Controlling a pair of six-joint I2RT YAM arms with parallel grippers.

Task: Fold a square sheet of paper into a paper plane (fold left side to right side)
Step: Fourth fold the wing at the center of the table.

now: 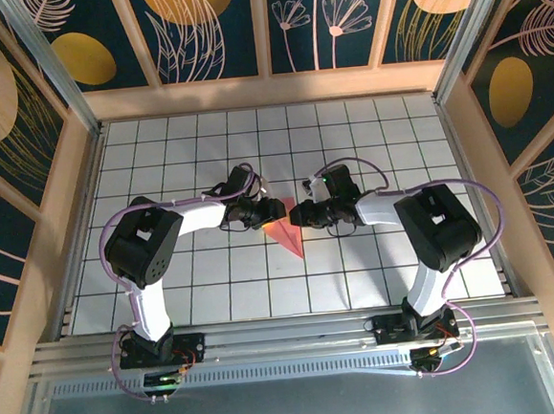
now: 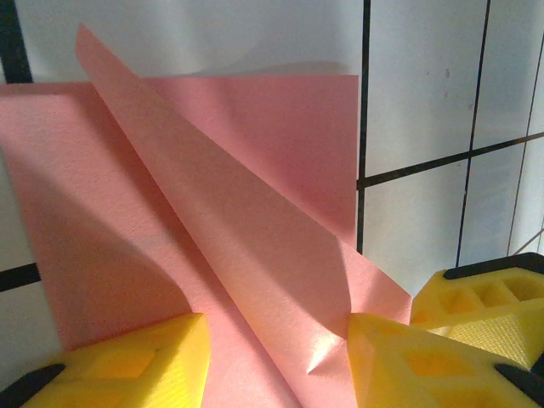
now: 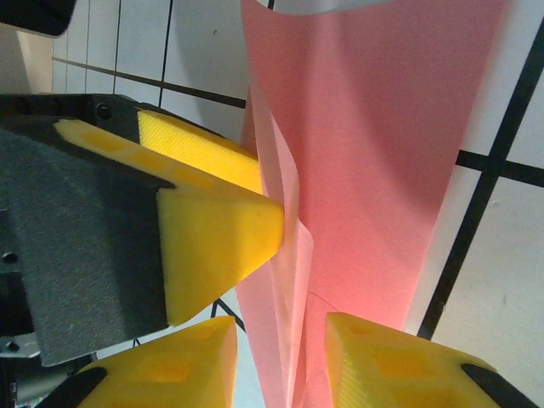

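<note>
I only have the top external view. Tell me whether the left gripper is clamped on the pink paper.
Observer: No. In the left wrist view the left gripper has its jaws apart, and the pink paper lies between them.
Operator: Now check the right one.
Observer: The right gripper is open too. A raised flap of the paper stands between its jaws.
Operator: Report how close the arms are.
Observer: Very close. One of the left gripper's fingers sits right beside that flap. I cannot tell whether it touches.
</note>
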